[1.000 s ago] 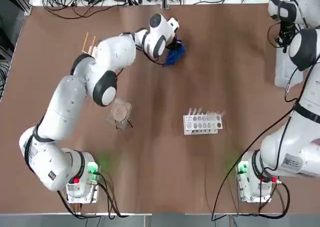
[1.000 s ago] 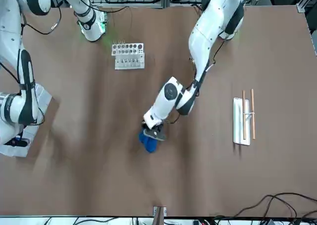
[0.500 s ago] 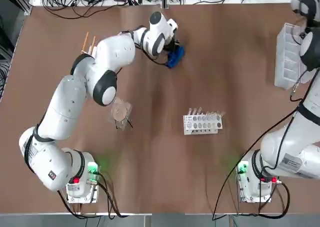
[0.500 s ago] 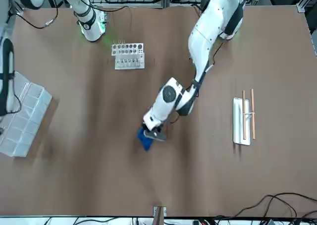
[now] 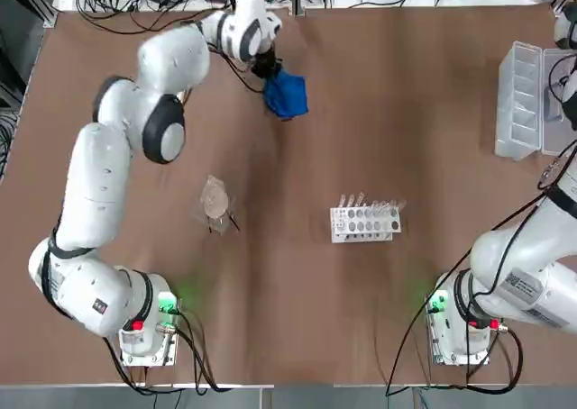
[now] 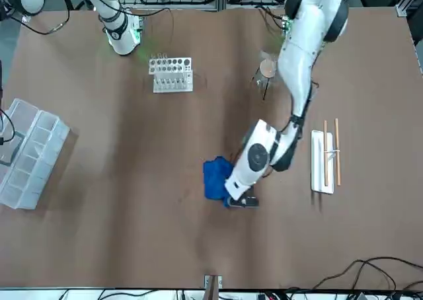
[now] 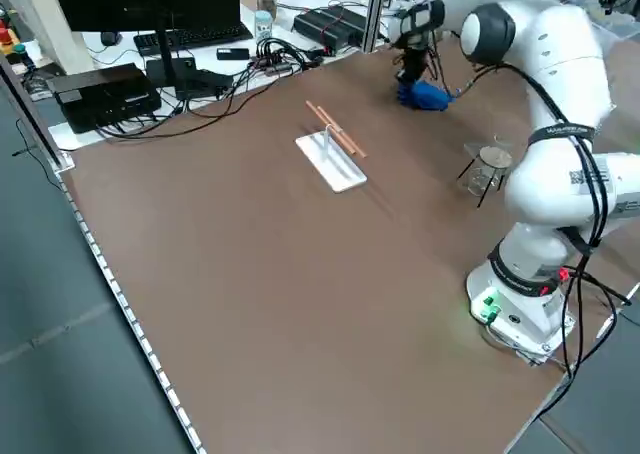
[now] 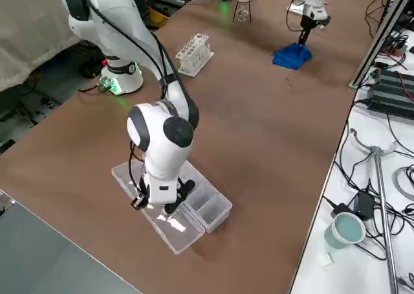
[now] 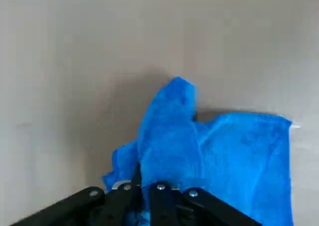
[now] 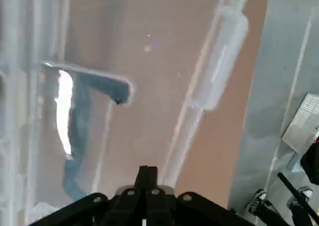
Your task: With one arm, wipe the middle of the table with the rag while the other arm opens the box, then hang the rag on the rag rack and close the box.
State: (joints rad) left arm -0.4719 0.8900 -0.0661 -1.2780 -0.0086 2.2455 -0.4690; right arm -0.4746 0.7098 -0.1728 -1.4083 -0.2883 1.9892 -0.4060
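Here the brown table (image 5: 379, 319) carries a white test-tube rack (image 5: 365, 220) near its middle. Past the rack, the left gripper (image 5: 267, 67) pinches one corner of the rag (image 5: 287, 94), which trails toward the rack. Far right of it, the box (image 5: 523, 98) lies open lengthwise, apparently; the right gripper (image 10: 147, 173) hovers above it, fingers together. Cables crowd the far bench.

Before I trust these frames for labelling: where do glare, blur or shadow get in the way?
Right wrist view: a bright glare streak on the box lid, its clear plastic soft and hazy. Left wrist view: the rag is sharp and throws a dark shadow on the table. Front view: the tan round piece looks smeared. Top view: even light, green glow at both arm bases.
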